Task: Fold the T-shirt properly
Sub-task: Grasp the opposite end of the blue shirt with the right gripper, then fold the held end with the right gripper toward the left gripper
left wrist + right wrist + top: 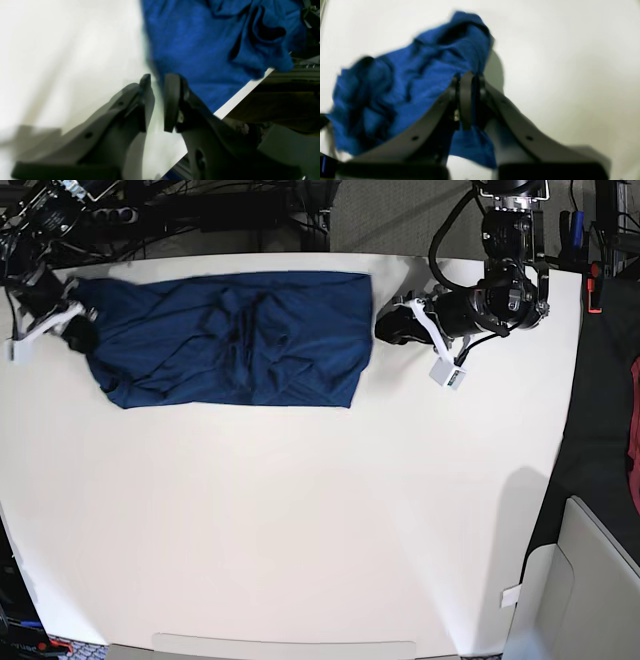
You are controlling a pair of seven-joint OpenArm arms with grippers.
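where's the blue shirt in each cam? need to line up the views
Left wrist: the blue shirt fills the upper right, past the fingertips, reaching the table edge.
Right wrist: bunched at left and centre, a fold pinched in the right gripper.
Base: spread flat along the table's far edge, upper left.
Shared landmark: the white table, under the shirt in all three views.
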